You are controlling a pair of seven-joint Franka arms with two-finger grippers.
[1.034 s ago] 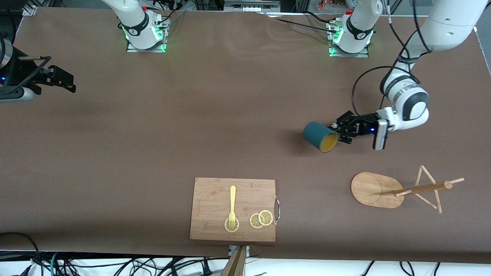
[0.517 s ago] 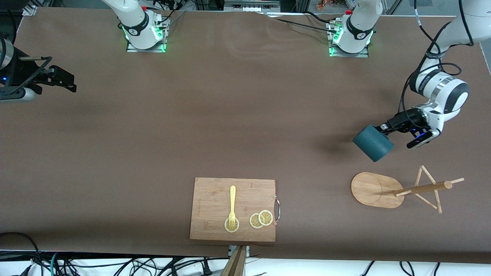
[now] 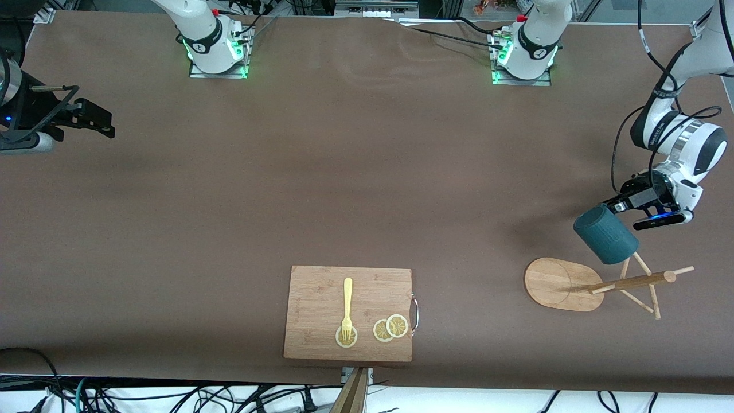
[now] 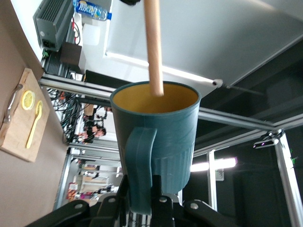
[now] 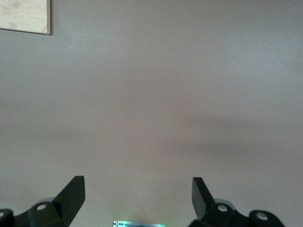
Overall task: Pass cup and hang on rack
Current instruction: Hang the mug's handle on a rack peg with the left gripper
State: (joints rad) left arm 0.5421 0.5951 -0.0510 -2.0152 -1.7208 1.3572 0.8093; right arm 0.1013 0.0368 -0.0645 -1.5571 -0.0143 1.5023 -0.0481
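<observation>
Nearest the front camera the rack (image 3: 608, 284) stood untouched, while the left gripper (image 3: 616, 206), clamped on the cup (image 3: 605, 234), had swung it from open table to just over a peg (image 4: 153, 47), hanging imminent; the right gripper (image 5: 137, 194) waited open above bare table.

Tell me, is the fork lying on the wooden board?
Yes, the yellow fork lies flat on the wooden cutting board, its tines on a lemon slice.
</observation>
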